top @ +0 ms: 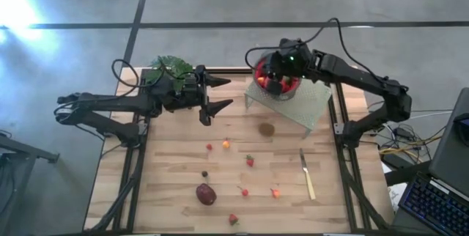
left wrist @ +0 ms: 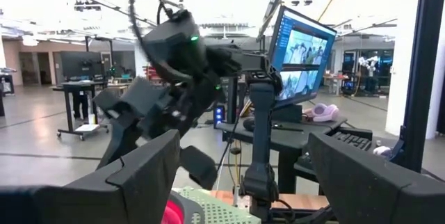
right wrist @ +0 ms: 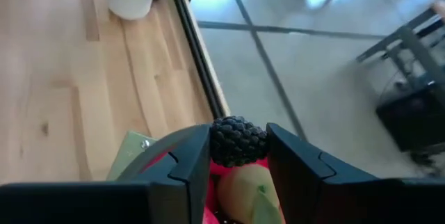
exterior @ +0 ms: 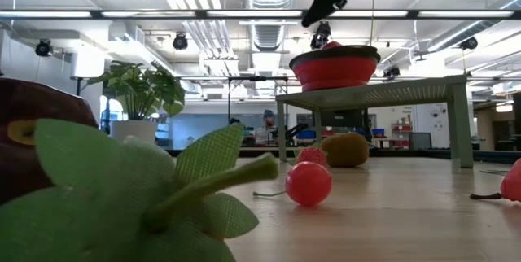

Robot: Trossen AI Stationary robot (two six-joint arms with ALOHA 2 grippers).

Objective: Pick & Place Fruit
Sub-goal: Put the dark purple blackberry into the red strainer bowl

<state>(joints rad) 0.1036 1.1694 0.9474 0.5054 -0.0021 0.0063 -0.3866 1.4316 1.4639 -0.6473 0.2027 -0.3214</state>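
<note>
Above the red bowl [top: 277, 88], blackberry [right wrist: 238, 140] between right gripper [right wrist: 238, 156] jaws.

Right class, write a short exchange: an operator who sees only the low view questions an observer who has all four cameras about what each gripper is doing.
Operator: An arm hangs over the red bowl. Is it carrying anything?
Observer: Yes. The right gripper has its jaws shut on a dark bumpy berry, just above the bowl.
Operator: I can't find the other arm. Where is it?
Observer: The left gripper is beside the potted plant, with its jaws open and nothing between them.
</note>
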